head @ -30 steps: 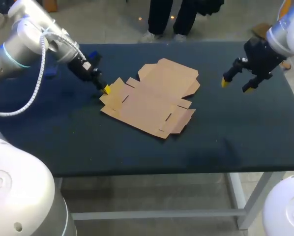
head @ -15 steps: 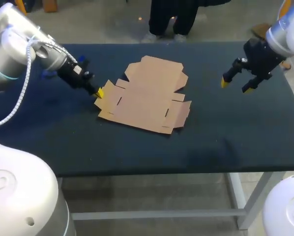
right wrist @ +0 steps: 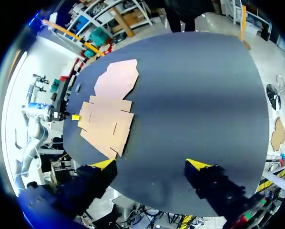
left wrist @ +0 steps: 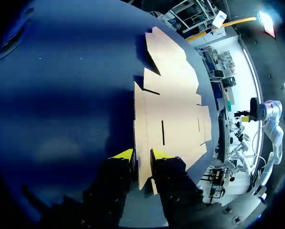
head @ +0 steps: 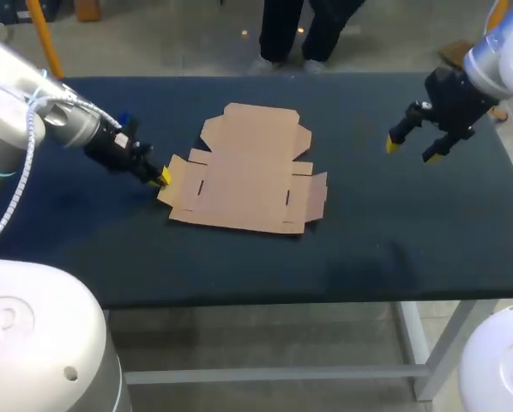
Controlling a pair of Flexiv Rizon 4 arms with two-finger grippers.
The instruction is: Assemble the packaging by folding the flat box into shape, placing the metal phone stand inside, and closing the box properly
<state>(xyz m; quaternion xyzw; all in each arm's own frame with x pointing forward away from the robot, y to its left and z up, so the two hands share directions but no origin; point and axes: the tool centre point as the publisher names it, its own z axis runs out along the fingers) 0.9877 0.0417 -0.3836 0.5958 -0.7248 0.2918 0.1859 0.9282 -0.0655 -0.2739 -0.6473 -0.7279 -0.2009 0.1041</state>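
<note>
- Gripper at the left: our left gripper (head: 162,177) was opening around the outer edge of the flat box (head: 248,172), one yellow tip above the card and one below, low over the table (head: 368,249). We judged the bite shallow; a sideways pull could let the card slip out.
- Left flap (head: 181,182): only this flap was between the opening fingers. Lifting by its edge alone could bend or tear it at the nearby slots instead of folding it along the crease.
- Box body: the sheet lay unfolded near the table's middle, with nothing pinning its far or right side. We judged that any drag from the left could slide or turn the whole sheet rather than raise a wall.
- Right gripper (head: 411,152): it hung released, fingers wide apart, above the right part of the table and well apart from the box. It gave no counter-hold, which left the sheet free to shift.
- Metal phone stand: it appeared in no view, so we could not confirm its position.
</note>
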